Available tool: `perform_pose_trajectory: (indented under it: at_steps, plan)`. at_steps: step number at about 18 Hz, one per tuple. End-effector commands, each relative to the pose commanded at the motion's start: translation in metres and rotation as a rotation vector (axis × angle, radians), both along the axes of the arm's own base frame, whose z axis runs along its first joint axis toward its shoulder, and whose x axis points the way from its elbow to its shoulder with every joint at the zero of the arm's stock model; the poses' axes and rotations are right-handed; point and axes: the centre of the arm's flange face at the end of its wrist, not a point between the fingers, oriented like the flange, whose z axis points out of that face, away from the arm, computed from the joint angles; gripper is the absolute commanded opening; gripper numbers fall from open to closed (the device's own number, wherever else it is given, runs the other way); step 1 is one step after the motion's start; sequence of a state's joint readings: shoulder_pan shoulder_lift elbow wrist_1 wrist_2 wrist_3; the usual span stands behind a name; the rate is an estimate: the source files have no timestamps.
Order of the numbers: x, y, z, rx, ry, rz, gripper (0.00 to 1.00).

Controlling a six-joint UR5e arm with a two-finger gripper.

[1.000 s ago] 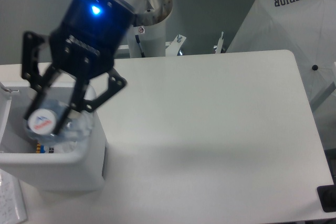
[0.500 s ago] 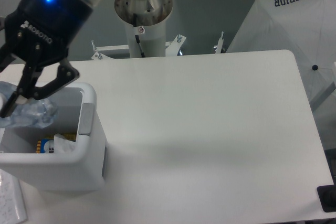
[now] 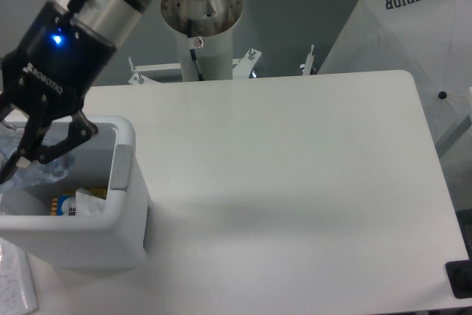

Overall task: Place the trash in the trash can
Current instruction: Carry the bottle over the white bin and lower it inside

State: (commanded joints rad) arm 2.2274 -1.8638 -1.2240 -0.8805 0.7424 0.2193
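Jaws: black gripper (image 3: 21, 154) sits low over the far-left side of the bin, fingers spread apart with crinkly clear plastic between them; can't honestly tell if they're pinching it or just around it
Surface: big white tabletop (image 3: 295, 167), bin parked at its left edge
Trash can: boxy white bin (image 3: 122, 204) with thick rim and a grey panel on its right side
Trash: clear wrinkly plastic (image 3: 40, 171) at the bin's left, partly above the opening; whether it's the bottle or the bag is too blurry to call
Inside the bin: yellow-and-blue packet (image 3: 63, 204) with a white scrap (image 3: 88, 203) just beside it
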Motion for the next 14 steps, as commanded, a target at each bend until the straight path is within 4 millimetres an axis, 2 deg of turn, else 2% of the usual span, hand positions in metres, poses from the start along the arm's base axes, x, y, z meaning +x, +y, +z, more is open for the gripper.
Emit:
perform_pose_trajectory:
  at_steps: [2, 4, 5, 6, 7, 9, 10, 11, 14]
  plan:
    - [0.0, 0.0, -0.008, -0.009, -0.002, -0.005, 0.15]
    - [0.0, 0.0, -0.014, -0.017, -0.006, -0.006, 0.24]
    - [0.0, 0.0, -0.015, -0.019, -0.008, -0.006, 0.31]
    - [0.0, 0.0, -0.016, -0.019, -0.007, -0.007, 0.44]
    - [-0.001, 0.001, -0.018, -0.017, 0.0, -0.012, 0.47]
    - [-0.001, 0.0, -0.023, -0.021, 0.006, -0.018, 0.74]
    - [-0.001, 0.0, -0.023, -0.02, 0.007, -0.019, 0.85]
    - [-0.001, 0.0, -0.022, -0.019, 0.008, -0.019, 0.92]
    - [-0.002, -0.001, -0.022, -0.019, 0.009, -0.018, 0.99]
